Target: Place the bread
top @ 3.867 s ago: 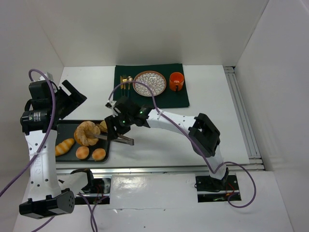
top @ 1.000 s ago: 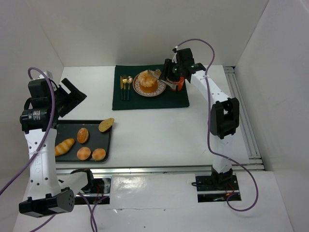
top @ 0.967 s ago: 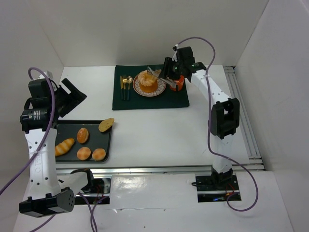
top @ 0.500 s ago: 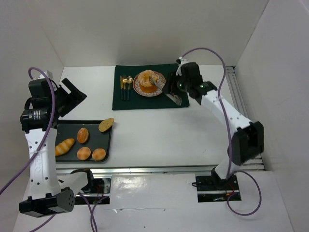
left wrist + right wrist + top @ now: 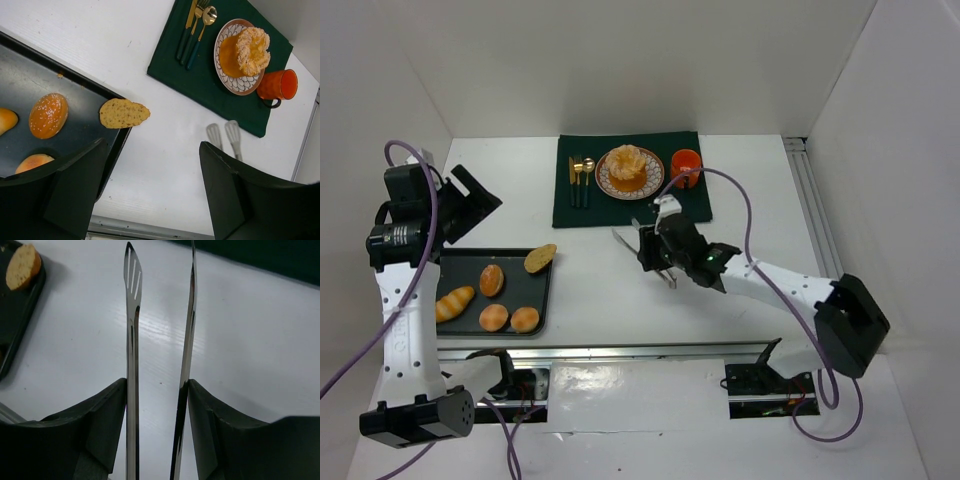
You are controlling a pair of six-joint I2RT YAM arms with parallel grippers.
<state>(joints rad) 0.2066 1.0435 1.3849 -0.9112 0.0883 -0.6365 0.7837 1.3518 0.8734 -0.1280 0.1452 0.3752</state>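
Bread [image 5: 626, 163] sits on plate [image 5: 606, 181], beyond right claw [image 5: 157, 390] gripping parted, empty tongs [image 5: 132, 340]; placing looks done, parking probably next.

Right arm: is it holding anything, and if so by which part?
The right gripper holds metal tongs by the middle of their arms, one tong arm against each finger. The tong tips are empty; the bread sits on the plate.

tongs [image 5: 131, 390] in the right gripper [image 5: 157, 383]; orange mug [image 5: 685, 167] and green mat [image 5: 686, 206] beyond it, black tray [image 5: 460, 266] well left.
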